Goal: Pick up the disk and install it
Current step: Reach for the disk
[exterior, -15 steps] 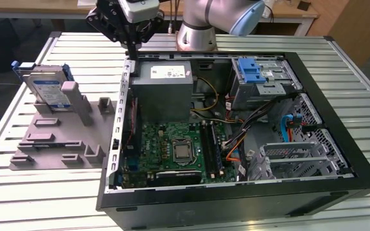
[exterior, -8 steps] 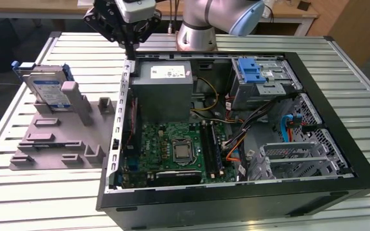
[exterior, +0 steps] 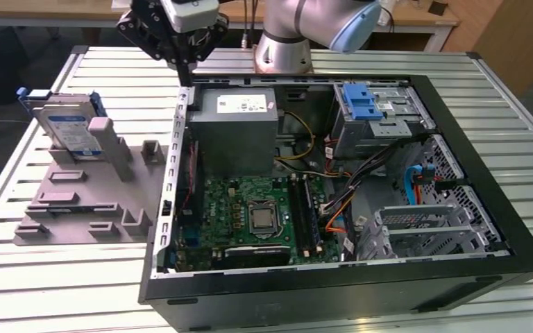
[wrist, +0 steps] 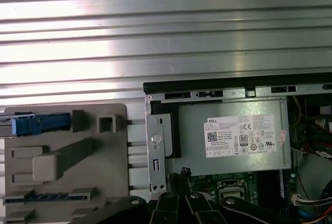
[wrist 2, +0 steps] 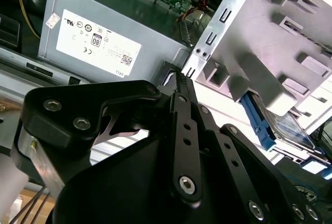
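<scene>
The disk (exterior: 70, 128), a silver-grey drive with a white-and-blue label in a blue carrier frame, leans upright in a grey fixture (exterior: 81, 201) at the exterior view's left. Part of the disk (wrist 2: 293, 128) also shows in the second wrist view, and the blue frame of the disk (wrist: 36, 124) in the first wrist view. My black gripper (exterior: 186, 78) hangs above the open computer case's far corner, to the right of the disk and well apart from it. In both wrist views the gripper (wrist 2: 180, 76) (wrist: 184, 172) is shut with nothing in it, over the case edge.
The open computer case (exterior: 488, 173) lies on a slatted metal table (exterior: 26, 277). Inside are a grey power supply box (exterior: 234, 128) with a white sticker, a green motherboard (exterior: 257, 218), cables and a metal drive bay (exterior: 382, 121) with a blue latch (exterior: 364, 104).
</scene>
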